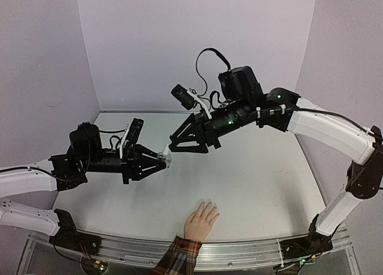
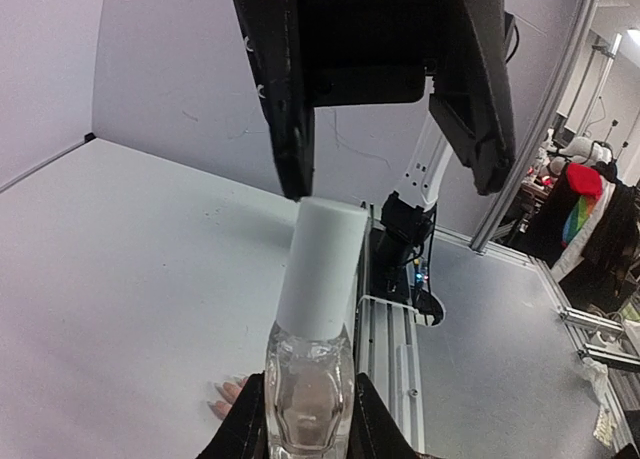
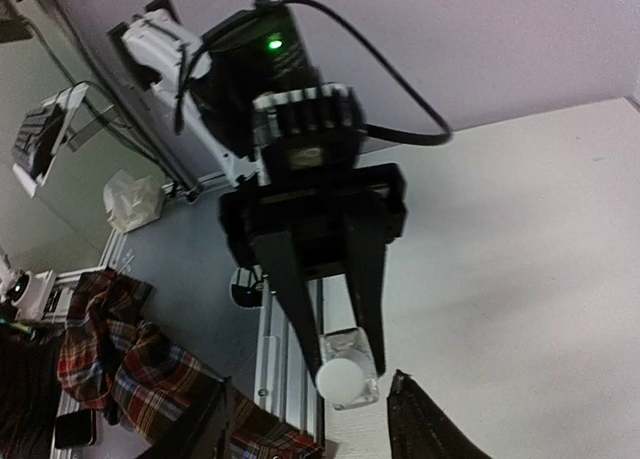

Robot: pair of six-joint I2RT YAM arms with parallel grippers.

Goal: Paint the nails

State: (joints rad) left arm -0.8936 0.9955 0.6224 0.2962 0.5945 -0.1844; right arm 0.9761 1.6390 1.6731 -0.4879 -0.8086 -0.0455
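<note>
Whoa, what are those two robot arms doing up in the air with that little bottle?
The left pincer is holding a small clear bottle above the table, with its white cap pointing at the other arm. The right pincer is open and close to the cap but not gripping it, so the bottle is not yet opened. A person's hand with a plaid cuff lies flat near the front edge. Its nails look bare.

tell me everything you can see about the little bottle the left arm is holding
The bottle is small, made of clear faceted glass, with a tall white cylindrical cap in place. It is held in the air above the table. The left gripper clamps the glass body between its fingers. The cap points toward the open right gripper, and contact between the two cannot be made out.
</note>
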